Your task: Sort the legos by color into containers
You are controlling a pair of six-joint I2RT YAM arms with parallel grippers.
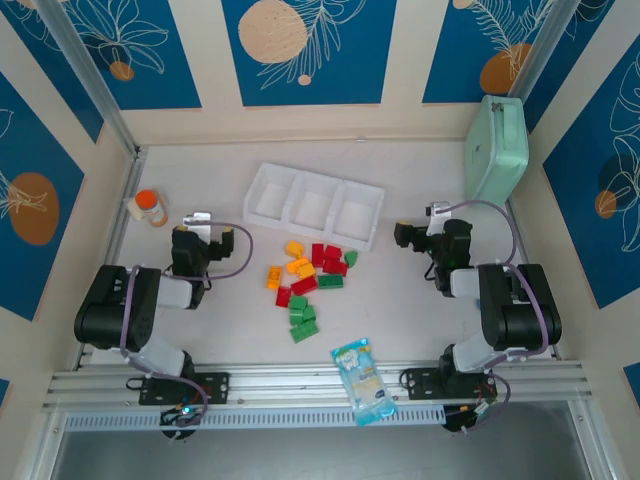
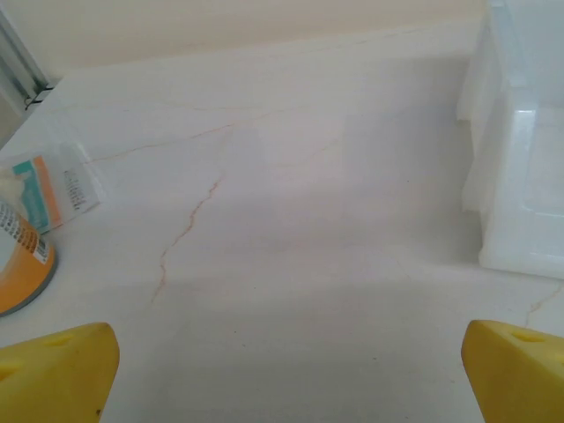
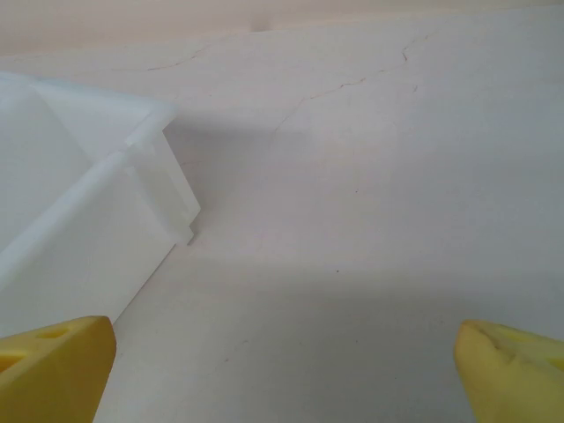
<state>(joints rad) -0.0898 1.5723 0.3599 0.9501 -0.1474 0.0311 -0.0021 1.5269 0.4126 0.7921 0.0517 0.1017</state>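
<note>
A blue-and-white packet (image 1: 365, 380) lies at the table's near edge, between the two arm bases. Just beyond it the legos (image 1: 305, 285) sit loose on the table in a small cluster between the arms. The green bricks are nearest, red in the middle, yellow-orange farther, and one more green at the far right. The cluster runs near to far, leaning right.

The left gripper (image 1: 203, 235) has the bricks to its right and the right gripper (image 1: 425, 238) has them to its left. Neither is clearly nearer. Both have jaws spread wide, with nothing between them.

Just past the bricks stands the tray (image 1: 290, 200), three white compartments in a left-to-right row, all empty. About level with the tray is a bottle (image 1: 150, 207) at left, and farther back is a mint case (image 1: 497, 150) at right.
</note>
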